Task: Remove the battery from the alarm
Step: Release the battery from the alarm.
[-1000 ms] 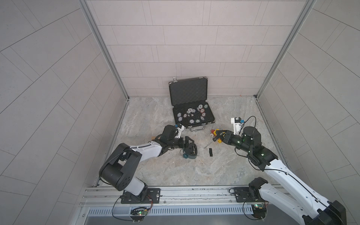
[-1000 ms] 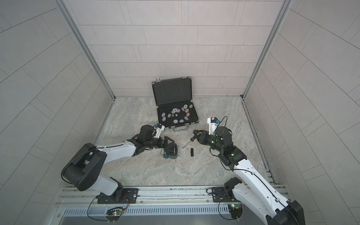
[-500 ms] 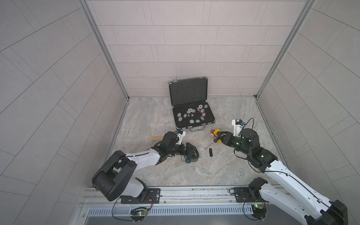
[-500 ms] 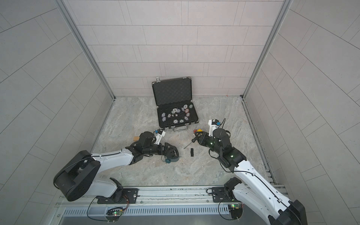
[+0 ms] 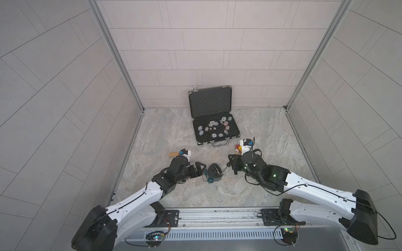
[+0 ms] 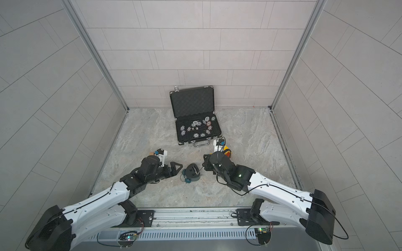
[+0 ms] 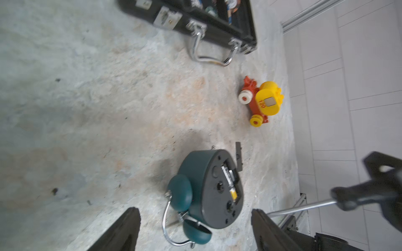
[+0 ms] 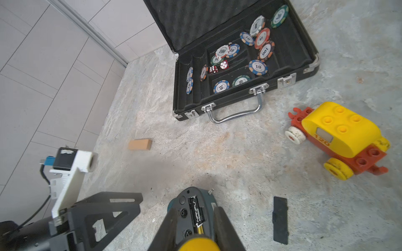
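Note:
The teal alarm (image 5: 214, 173) (image 6: 192, 172) lies face down on the floor with its dark back up. Its compartment is open, and the battery (image 8: 196, 214) (image 7: 228, 177) sits in it, black with a gold end. My right gripper (image 5: 232, 163) (image 8: 195, 210) is shut on the yellow-handled screwdriver (image 8: 198, 244). The screwdriver's metal shaft (image 5: 225, 169) (image 7: 304, 206) slants down to the alarm's back. My left gripper (image 5: 200, 168) (image 7: 194, 211) stands open just left of the alarm, not touching it.
A loose black battery cover (image 8: 280, 219) (image 7: 238, 156) lies on the floor by the alarm. A red and yellow toy train (image 8: 339, 137) stands behind my right gripper. An open black case (image 5: 214, 140) holds poker chips at the back. A wooden block (image 8: 140, 144) lies behind my left gripper.
My left gripper has drawn back off the alarm to its left. My right gripper has come in towards the alarm, bringing the screwdriver tip over its back.

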